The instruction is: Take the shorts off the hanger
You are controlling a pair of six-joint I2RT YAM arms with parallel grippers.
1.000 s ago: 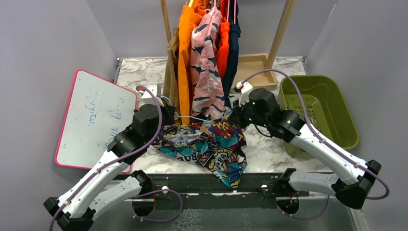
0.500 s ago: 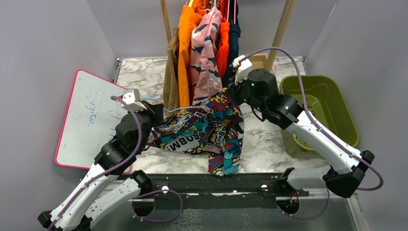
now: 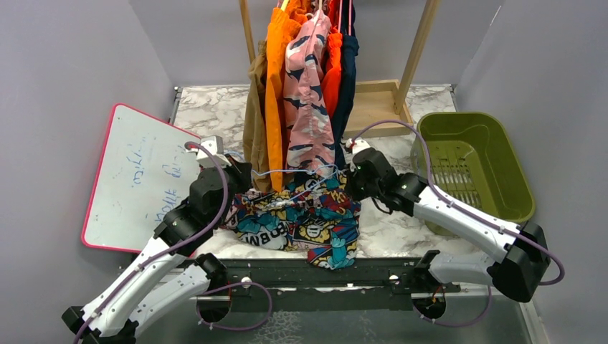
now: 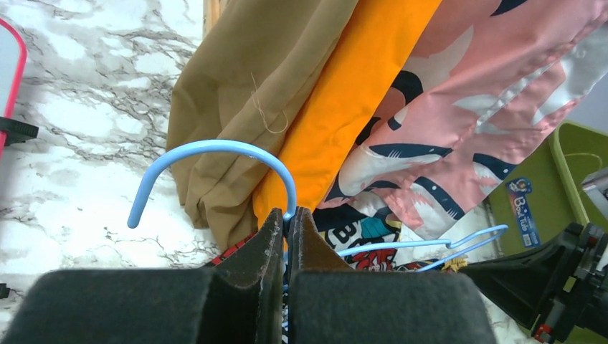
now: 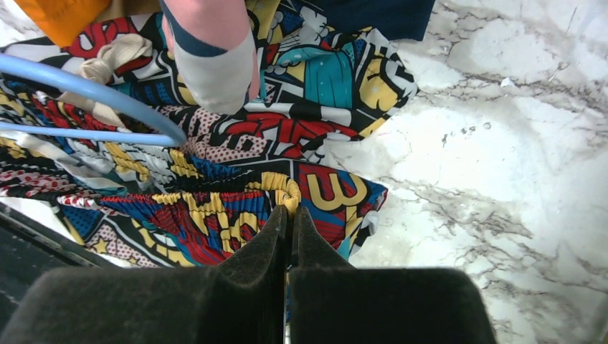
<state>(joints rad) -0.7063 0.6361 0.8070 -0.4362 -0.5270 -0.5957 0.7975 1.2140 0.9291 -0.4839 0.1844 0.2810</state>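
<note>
The comic-print shorts [image 3: 301, 218] lie bunched on the marble table between my arms, still threaded on a light blue wire hanger [image 3: 287, 174]. My left gripper [image 3: 240, 175] is shut on the hanger's neck just below its hook [image 4: 208, 154]. My right gripper [image 3: 349, 183] is shut on the shorts' yellow elastic waistband [image 5: 287, 192]. The hanger's bars cross the shorts in the right wrist view [image 5: 93, 107]. More shorts hang on the rack behind: tan [image 3: 254, 107], orange [image 3: 276, 79], pink with dark blotches [image 3: 307, 93], red-orange [image 3: 331, 72], navy [image 3: 347, 79].
A pink-framed whiteboard [image 3: 143, 175] lies at the left. A green bin [image 3: 477, 161] stands at the right. The wooden rack's base tray [image 3: 376, 104] and posts [image 3: 418, 50] stand at the back. The table's dark front rail [image 3: 315, 272] runs below the shorts.
The left gripper has stayed at about the same height; the right one dropped and moved toward me with the waistband. The shorts now lie bunched lower on the table.
</note>
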